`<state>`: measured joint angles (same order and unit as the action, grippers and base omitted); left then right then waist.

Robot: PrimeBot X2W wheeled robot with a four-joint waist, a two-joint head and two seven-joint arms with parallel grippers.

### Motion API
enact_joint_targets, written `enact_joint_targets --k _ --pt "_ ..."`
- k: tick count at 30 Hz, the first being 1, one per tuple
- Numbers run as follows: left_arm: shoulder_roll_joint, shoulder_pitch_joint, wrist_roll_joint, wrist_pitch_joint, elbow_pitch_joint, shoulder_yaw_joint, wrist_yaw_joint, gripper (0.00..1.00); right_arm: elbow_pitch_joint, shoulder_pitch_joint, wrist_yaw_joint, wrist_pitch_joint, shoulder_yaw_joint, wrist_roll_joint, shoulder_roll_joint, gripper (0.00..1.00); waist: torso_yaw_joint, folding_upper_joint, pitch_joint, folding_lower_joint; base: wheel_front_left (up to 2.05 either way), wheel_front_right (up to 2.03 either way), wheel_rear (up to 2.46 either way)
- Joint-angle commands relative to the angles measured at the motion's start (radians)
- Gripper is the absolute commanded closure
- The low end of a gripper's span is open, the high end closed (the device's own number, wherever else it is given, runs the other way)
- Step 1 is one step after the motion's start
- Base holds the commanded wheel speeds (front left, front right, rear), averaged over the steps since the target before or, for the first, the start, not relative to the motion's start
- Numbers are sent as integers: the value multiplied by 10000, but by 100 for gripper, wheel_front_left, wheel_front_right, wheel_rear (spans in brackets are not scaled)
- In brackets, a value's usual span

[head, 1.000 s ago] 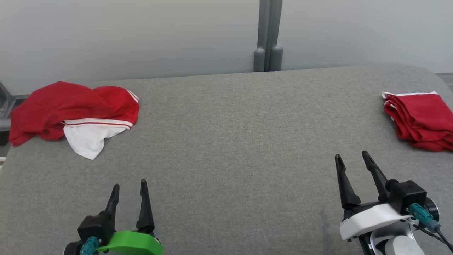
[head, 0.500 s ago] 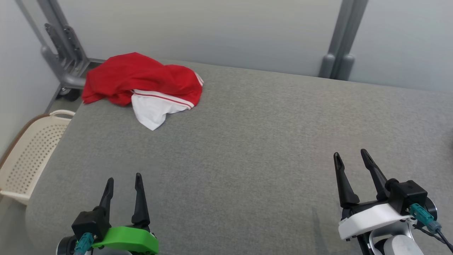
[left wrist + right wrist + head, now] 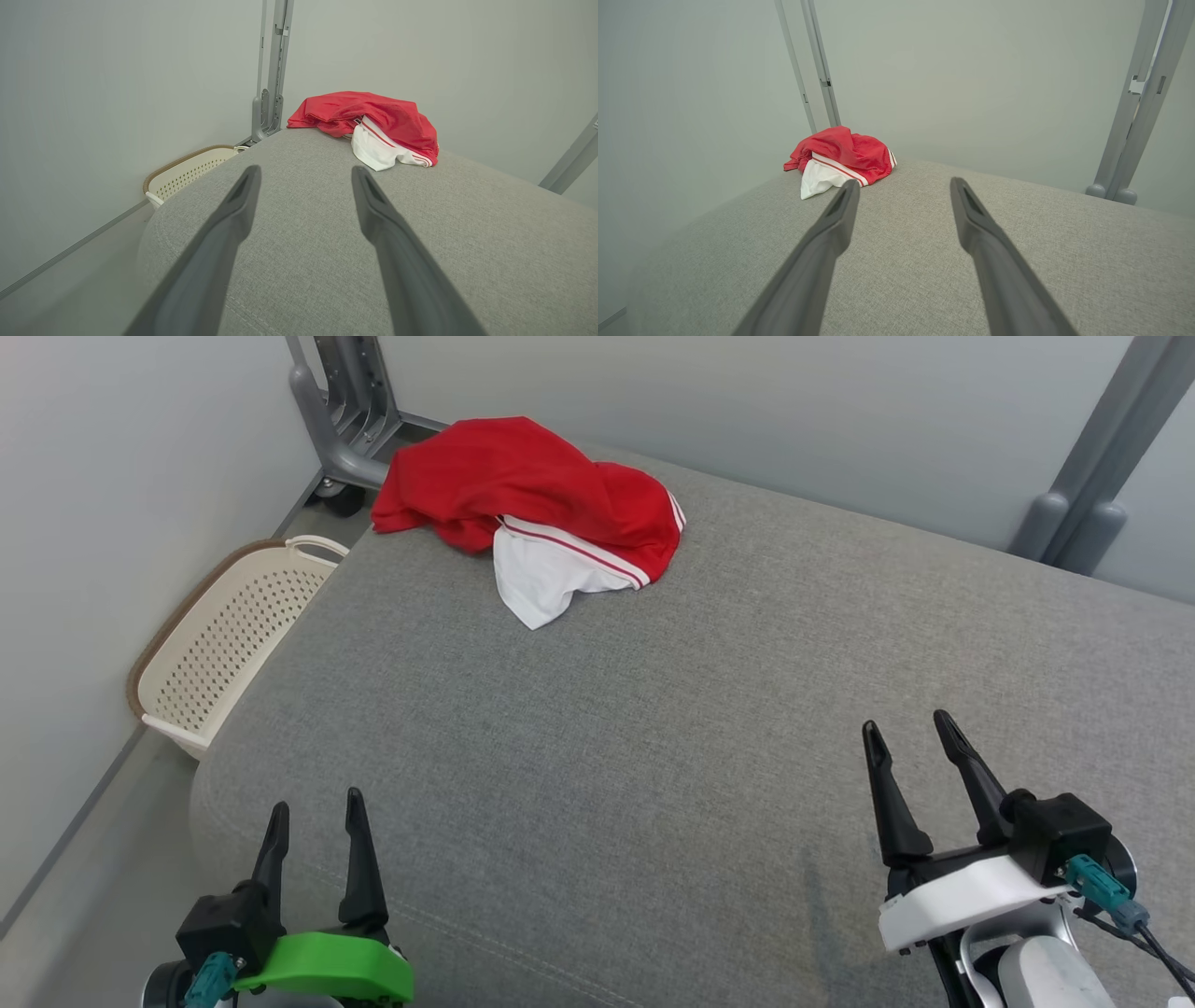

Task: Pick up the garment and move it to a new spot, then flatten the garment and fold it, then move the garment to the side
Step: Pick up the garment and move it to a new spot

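We show the left end effector [image 3: 316, 801] at the lower left of the head view, green-cased, its two dark fingers spread apart with nothing between them. It hangs over the near left corner of the grey padded surface [image 3: 653, 728]. The right end effector [image 3: 906, 721], white-cased, stands at the lower right, likewise parted and empty, above the near right part of the same surface.

The garment [image 3: 523, 504] lies crumpled at the far left corner of the surface, well apart from both end effectors. It is red, with a white part edged by red and white stripes turned out toward us. In the left wrist view we see the garment [image 3: 373, 116] beyond the fingertips and slightly to their right. In the right wrist view it [image 3: 845, 156] lies beyond the left finger.

A pale perforated basket [image 3: 224, 635] with a brown rim stands on the floor [image 3: 84, 887], between the surface's left edge and the wall [image 3: 112, 476]. A grey metal frame [image 3: 345, 401] on a castor rises behind the garment, and a second grey post [image 3: 1083, 513] rises at the far right.
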<state>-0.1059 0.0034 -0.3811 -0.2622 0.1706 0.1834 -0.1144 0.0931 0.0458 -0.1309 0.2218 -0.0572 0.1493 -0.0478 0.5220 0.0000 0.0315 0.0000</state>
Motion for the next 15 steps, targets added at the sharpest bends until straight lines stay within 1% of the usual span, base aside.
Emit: enact_joint_targets --k 1,7,12,15 --pt "43 7 -24 -33 8 -4 34 0 39 61 3 93 97 -22 -52 0 66 0 66 0 0 0 0" --pt "-141 -473 -132 44 -67 -1 237 0 -87 -30 1 88 333 -85 -50 0 -98 0 185 0 0 0 0" --pt "-629 -1720 -50 263 -328 -199 438 0 -330 198 1 25 504 -227 -50 0 -469 0 587 0 0 0 0" --pt "-1062 -2805 -37 586 -377 -397 595 0 -577 372 1 -62 532 -369 -50 0 -819 0 994 0 0 0 0"
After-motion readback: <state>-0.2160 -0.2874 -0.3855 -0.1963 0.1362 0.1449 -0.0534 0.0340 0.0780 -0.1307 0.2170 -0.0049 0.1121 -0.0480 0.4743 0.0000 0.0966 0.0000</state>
